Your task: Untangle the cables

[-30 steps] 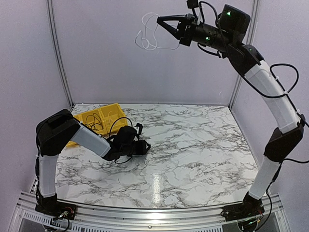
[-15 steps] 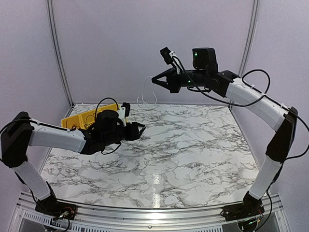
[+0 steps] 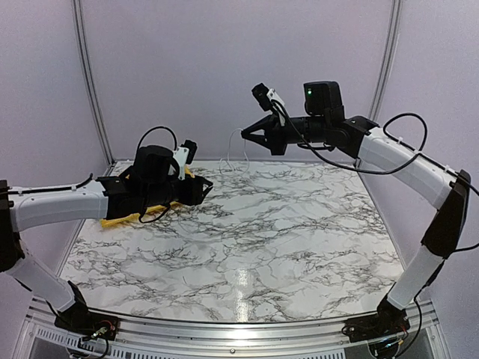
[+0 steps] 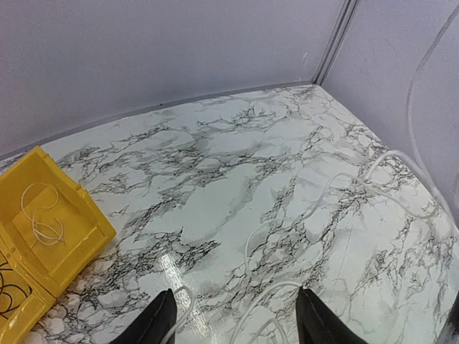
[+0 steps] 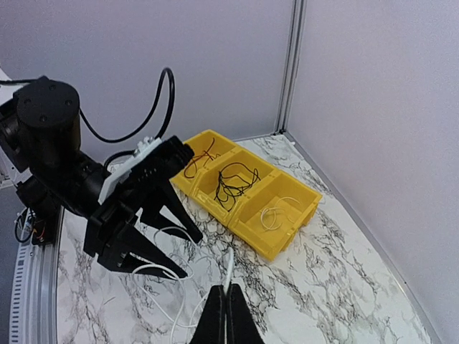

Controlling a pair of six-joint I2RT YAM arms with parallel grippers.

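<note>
A thin white cable [image 3: 229, 149] hangs from my right gripper [image 3: 244, 134], which is raised above the back of the table and shut on the cable's upper end [image 5: 229, 269]. The cable's lower loops [image 4: 287, 290] hang above the marble. My left gripper [image 3: 203, 188] is open and empty to the left of those loops. In the left wrist view they lie between its fingertips [image 4: 161, 322]. The right wrist view shows the open left gripper [image 5: 191, 256] behind the white loops [image 5: 154, 271]. Black cables [image 5: 233, 179] lie in the yellow bin's middle compartment.
A yellow three-compartment bin [image 5: 300, 215] stands at the back left, partly behind the left arm in the top view [image 3: 123, 219]. One end compartment holds a small white coil [image 5: 276, 213], the other a dark wire [image 5: 201, 158]. Walls close the back and sides.
My right gripper has come down from high up, still holding the white cable, whose loops now hang closer to the table. My left arm has risen and drawn a little left, its gripper now beside the bin.
</note>
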